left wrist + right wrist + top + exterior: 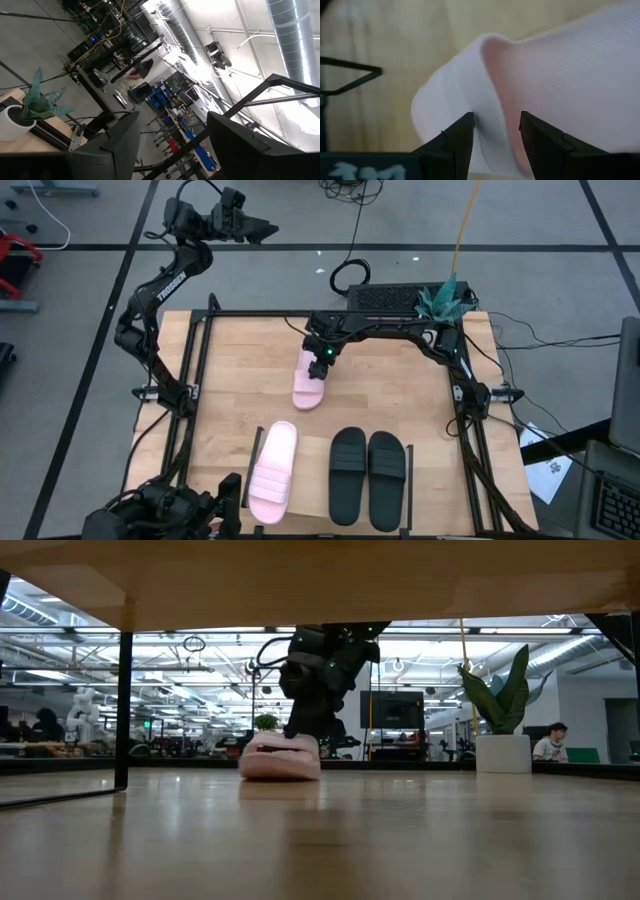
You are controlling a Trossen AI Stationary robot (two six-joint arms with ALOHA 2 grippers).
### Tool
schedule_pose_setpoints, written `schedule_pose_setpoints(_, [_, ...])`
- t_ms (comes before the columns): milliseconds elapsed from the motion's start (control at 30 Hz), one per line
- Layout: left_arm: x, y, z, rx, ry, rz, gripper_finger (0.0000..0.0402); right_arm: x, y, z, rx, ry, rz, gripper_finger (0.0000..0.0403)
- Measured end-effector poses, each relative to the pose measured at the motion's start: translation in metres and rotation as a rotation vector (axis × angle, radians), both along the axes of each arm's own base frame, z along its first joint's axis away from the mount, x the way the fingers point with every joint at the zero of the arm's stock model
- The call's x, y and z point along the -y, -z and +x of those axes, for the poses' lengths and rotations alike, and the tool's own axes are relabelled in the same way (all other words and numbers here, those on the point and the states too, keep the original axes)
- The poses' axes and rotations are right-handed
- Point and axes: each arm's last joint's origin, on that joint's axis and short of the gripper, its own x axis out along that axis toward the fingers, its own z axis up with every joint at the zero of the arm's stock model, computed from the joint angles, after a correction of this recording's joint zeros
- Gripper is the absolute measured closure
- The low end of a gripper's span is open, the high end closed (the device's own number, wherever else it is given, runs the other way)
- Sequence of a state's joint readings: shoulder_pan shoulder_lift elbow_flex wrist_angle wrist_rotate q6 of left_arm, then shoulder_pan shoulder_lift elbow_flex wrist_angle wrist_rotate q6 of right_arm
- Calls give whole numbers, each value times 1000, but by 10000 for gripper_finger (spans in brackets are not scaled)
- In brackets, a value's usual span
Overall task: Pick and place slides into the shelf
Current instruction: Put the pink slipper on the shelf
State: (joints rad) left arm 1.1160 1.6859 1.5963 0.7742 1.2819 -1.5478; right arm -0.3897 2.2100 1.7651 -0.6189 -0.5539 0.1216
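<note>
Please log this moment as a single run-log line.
right gripper: part open astride pink slide, mid-table | left gripper: open, raised beyond table | shelf: pink slide, black pair

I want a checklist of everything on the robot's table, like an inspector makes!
Surface: wooden table, bare around the shoes.
Job's things: one pink slide lying mid-table; other pink slide and black pair near the front edge.
Clutter: nothing seen.
Tools: right tool at the mid-table pink slide, fingers astride its strap; left tool raised off the table, open, empty.
Cables: yellow cable hanging by the plant, black cables on the floor.
Surroundings: potted plant at the table's back corner.
</note>
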Motion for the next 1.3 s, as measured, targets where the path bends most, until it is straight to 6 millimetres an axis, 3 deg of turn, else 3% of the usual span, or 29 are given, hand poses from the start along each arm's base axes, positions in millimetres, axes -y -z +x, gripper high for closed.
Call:
schedule_pose_setpoints(467, [0, 0, 0, 0, 0, -1, 174, -8, -1, 3, 45, -59, 117, 263])
schedule_pose_setpoints(1000, [0, 0, 0, -2, 2, -5, 174, -15, 2, 6, 72, -93, 77, 371])
schedule_pose_setpoints(1300, [0, 0, 0, -4, 4, -3, 174, -20, 18, 2, 85, -79, 156, 382])
